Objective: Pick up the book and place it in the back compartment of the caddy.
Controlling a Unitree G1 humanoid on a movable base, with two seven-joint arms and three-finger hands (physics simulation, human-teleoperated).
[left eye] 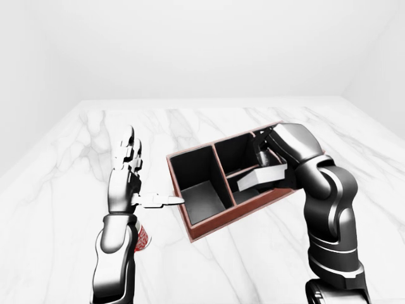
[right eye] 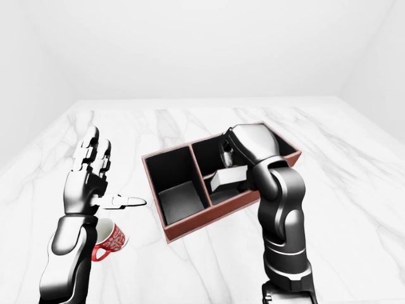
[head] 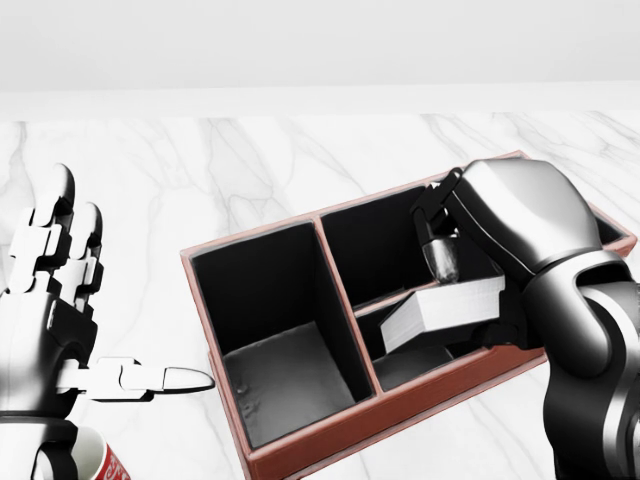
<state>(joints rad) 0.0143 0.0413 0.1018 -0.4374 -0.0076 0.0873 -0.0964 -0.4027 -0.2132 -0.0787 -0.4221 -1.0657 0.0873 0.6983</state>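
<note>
White marble table (left eye: pixel 266 266) fills the frame. At center right, the right hand (head: pixel 470 255) grips the book (head: pixel 445 310) over the caddy's (head: pixel 300 445) divider. At left, the left hand (head: pixel 55 300) is spread open above a mug (right eye: pixel 111 239).

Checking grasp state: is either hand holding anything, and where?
Right hand grips the book at its right end, over the caddy. Left hand is open, empty.

No readable text, label, brand, number or sign is found in any view. A white pattern is seen on the red mug (right eye: pixel 111 239), but no letters can be made out in it. Nothing is printed on the book (head: pixel 445 308) or the caddy (head: pixel 300 440).
</note>
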